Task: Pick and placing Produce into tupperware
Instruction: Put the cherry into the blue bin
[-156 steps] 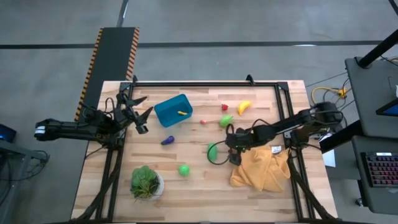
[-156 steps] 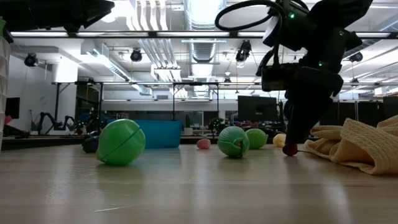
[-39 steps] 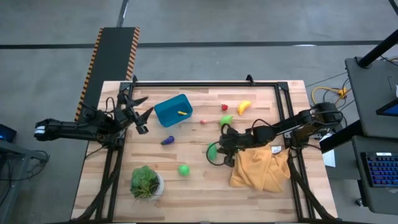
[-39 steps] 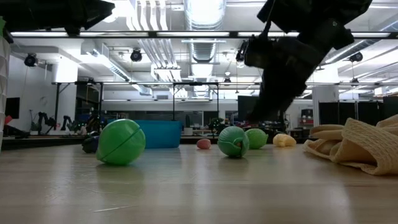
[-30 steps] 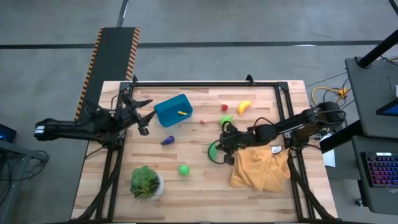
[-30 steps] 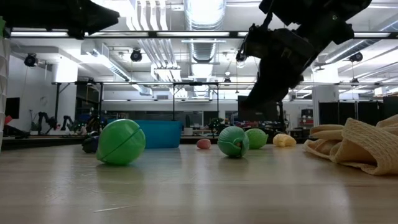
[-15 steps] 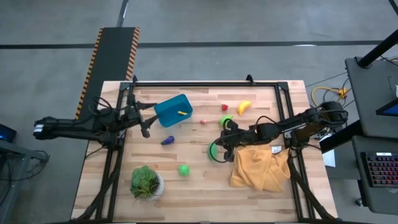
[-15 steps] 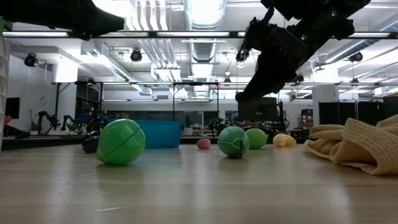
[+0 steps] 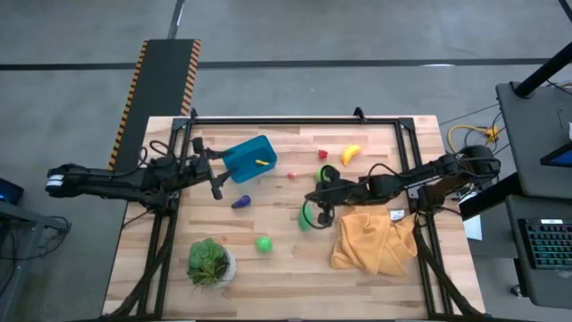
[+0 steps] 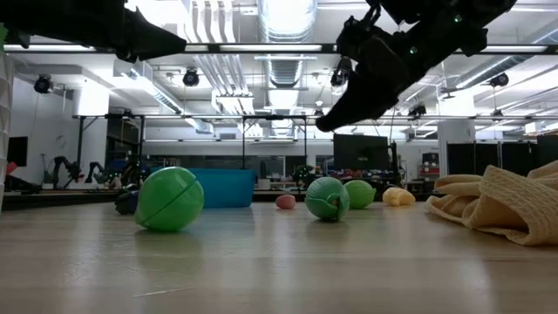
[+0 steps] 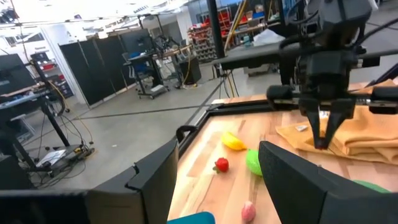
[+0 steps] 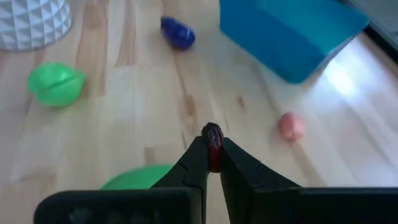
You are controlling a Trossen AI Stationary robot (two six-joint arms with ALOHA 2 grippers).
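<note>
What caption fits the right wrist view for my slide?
Right tool shut on a small dark red piece, above the table, with the teal tub ahead.

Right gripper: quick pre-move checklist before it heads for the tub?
1. Grip: right gripper shut on a small dark red piece, pinched at the fingertips. ok
2. Height: it hangs well above the table in the low view. ok
3. Tupperware: upright, open, a small yellow piece inside. ok
4. Route: the pink piece lies on the table between gripper and tub, below the raised gripper. ok
5. Left gripper: open, right next to the tub's near corner, could crowd the drop. not ok
6. Grip security: only a thin pinch shows. cannot tell
</note>
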